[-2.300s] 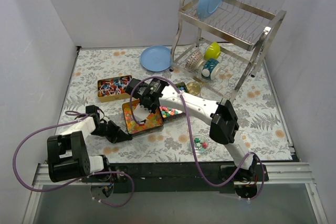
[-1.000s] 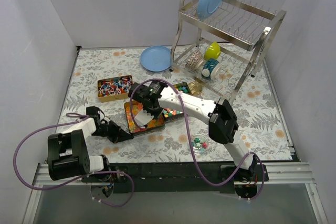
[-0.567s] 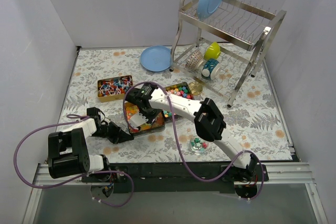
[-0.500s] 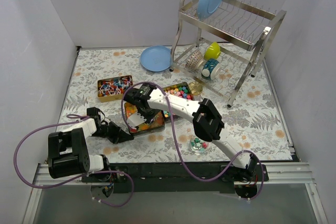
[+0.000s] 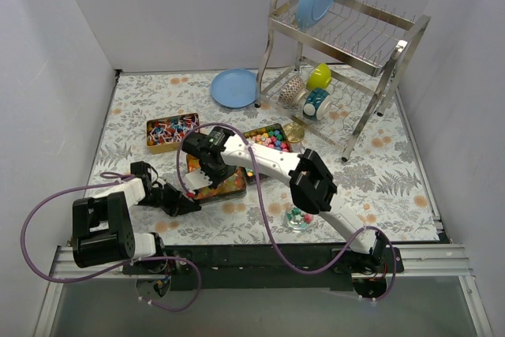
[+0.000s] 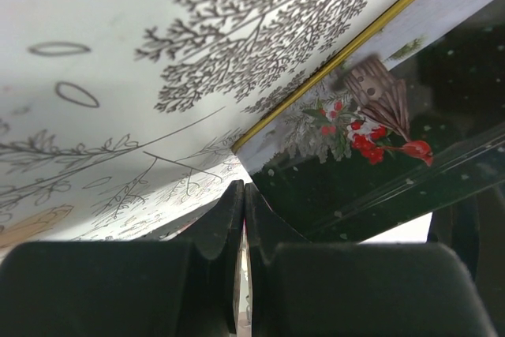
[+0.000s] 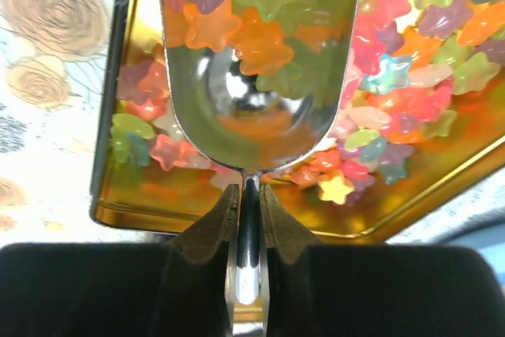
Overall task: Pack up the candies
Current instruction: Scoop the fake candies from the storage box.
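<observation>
Dozens of star-shaped candies [image 7: 410,76] glitter in the gold tin [image 7: 158,222], which sits left of centre on the flowered table [image 5: 379,163] in the overhead view. The right pincer [image 7: 248,191] is clamped narrow on the thin handle of a shiny metal scoop [image 7: 237,108]. The scoop's bowl is down in the tin, with orange, pink and green stars heaped at its far end. Over at lower left, the left pincer [image 6: 243,195] is pinched tight, fingers touching, its tips low over the table just beside the tin's dark printed wall.
</observation>
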Available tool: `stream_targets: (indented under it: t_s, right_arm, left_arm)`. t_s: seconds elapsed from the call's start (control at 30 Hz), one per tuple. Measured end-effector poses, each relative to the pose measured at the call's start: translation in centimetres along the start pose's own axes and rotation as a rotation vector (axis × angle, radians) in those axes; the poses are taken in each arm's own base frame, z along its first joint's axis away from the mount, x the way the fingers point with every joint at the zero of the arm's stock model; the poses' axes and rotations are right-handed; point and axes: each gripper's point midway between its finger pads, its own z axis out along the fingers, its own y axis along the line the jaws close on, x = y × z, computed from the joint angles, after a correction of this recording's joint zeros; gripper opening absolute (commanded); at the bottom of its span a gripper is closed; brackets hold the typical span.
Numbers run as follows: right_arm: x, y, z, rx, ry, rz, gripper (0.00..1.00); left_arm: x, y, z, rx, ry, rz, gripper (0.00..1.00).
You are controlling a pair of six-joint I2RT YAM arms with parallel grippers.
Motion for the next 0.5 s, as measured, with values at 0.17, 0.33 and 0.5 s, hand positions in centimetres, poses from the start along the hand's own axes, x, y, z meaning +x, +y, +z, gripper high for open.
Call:
stream_targets:
  t_s: [0.17,0.33,0.5]
  right_arm:
    - [0.0,1.5,0.4,-0.059,-0.076,0.086,0.01]
    - [0.1,2.5,1.1,-0.139,-0.183,0.176,0.01]
    - [0.6,3.2,1.2,-0.197,-0.277,0.221,0.01]
  left_arm:
    - [0.1,0.2,-0.1,-0.007,0.001,0.0,0.0]
    - [0.3,0.4,-0.2,-0.02,0.007,0.001,0.01]
    - [0.1,-0.5,-1.2,-0.032,0.008,0.058,0.25]
